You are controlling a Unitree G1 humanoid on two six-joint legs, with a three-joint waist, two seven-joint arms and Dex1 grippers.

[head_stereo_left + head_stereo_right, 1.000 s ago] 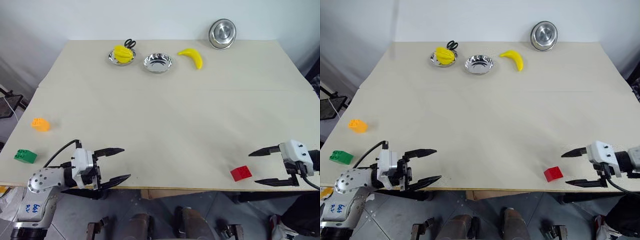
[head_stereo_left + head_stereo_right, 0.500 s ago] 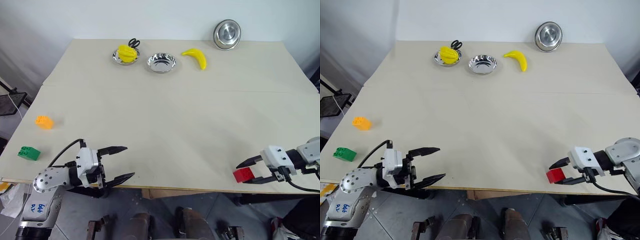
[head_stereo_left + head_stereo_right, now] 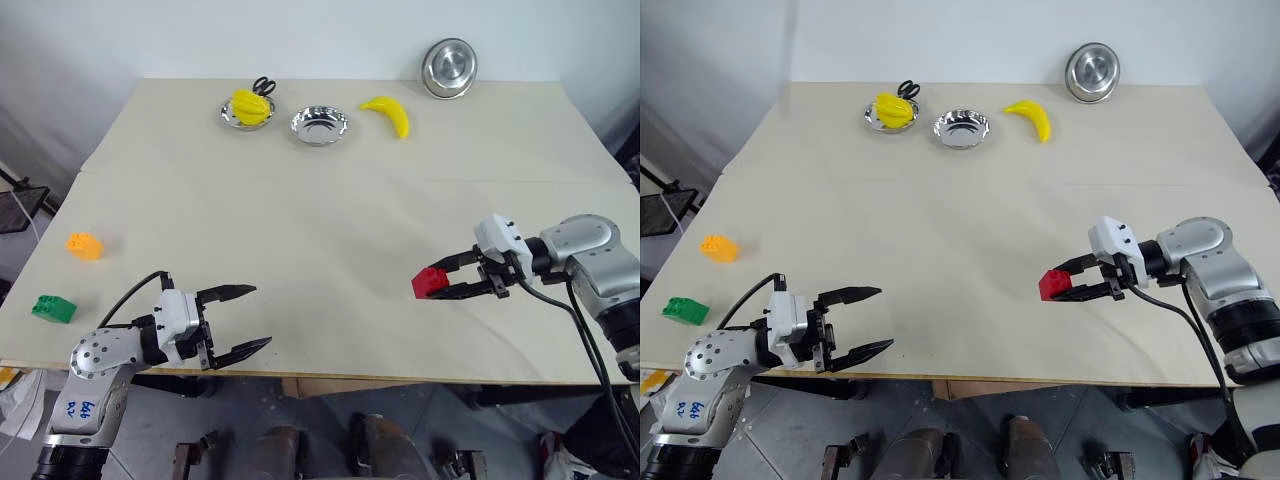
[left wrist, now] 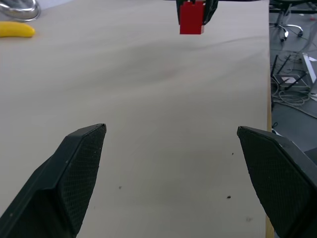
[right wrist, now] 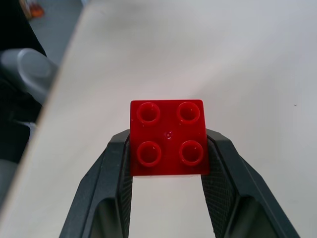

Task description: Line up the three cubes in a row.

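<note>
right gripper (image 3: 442,282) clamps red cube (image 3: 429,283) — above table (image 3: 330,230), fingertips

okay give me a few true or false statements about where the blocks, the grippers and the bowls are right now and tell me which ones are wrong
1. The right gripper is shut on the red cube. True.
2. The left gripper holds the green cube. False: it is open and holds nothing; the green cube lies apart from it near the table's left edge.
3. The orange cube lies farther from the robot than the green cube. True.
4. The banana lies inside a metal bowl. False: it lies on the table, right of the middle bowl.
5. All three cubes are lined up in a row. False: the red one is held far right of the other two.
</note>
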